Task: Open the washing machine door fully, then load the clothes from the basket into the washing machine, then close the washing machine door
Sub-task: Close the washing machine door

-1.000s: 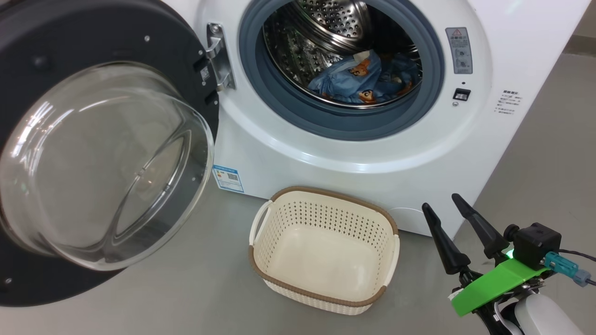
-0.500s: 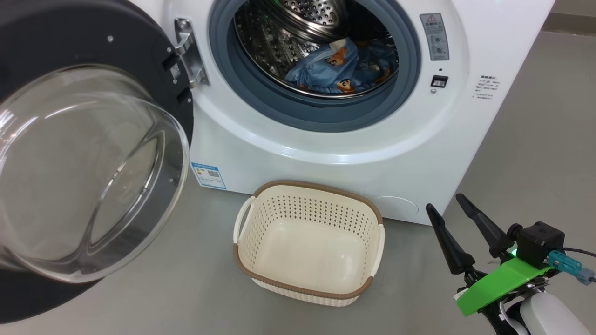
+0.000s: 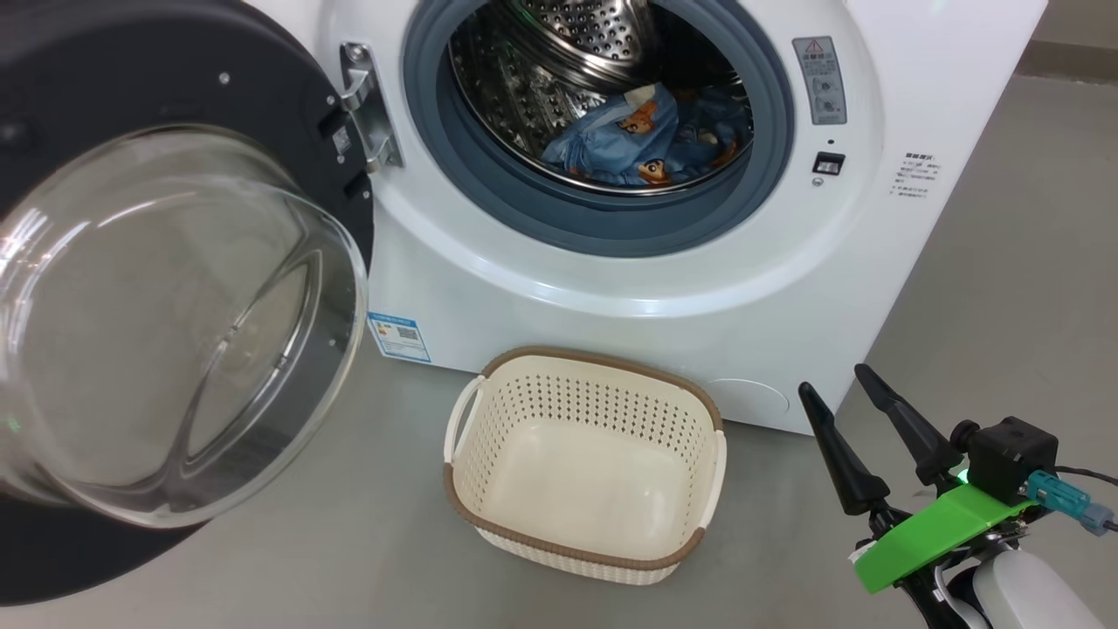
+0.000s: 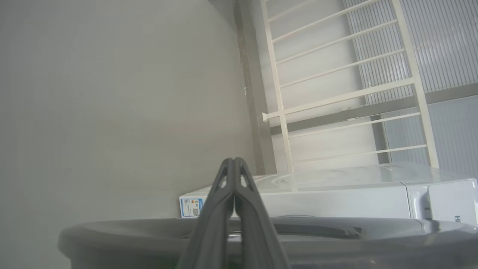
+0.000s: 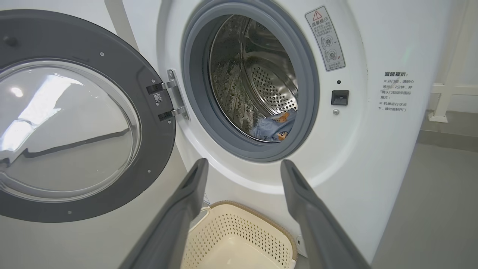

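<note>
Nearest me, my right gripper (image 3: pixel 831 382) hangs low at my right side above the floor (image 3: pixel 1004 288). Its two dark fingers are spread wide with nothing between them, and they point toward the machine's lower front. My left gripper (image 4: pixel 234 161) has its fingers pressed together and holds nothing. In the left wrist view its tips rise over a dark rounded edge, which I take for the rim of the washing machine door (image 3: pixel 175 323). I cannot tell whether they touch it.

Next out is the basket (image 3: pixel 603 406), standing upright on the floor just before the washing machine (image 3: pixel 611 288) and below its opening. It is empty down to its bare bottom. To my left the door is swung wide on its hinge (image 3: pixel 371 114), with the bulging glass turned toward me.

Farthest in, the clothes (image 3: pixel 651 144) lie in a heap at the bottom of the steel drum (image 3: pixel 559 61), behind the grey gasket (image 3: pixel 611 223). No fabric hangs over the lip.

I judge opening and loading done, so closing is the step in hand. That calls for my left gripper to press the door's outer face and sweep it round toward the opening until the latch catches. My right gripper must keep out of the swing, and I should watch that the door's lower edge passes the basket.
</note>
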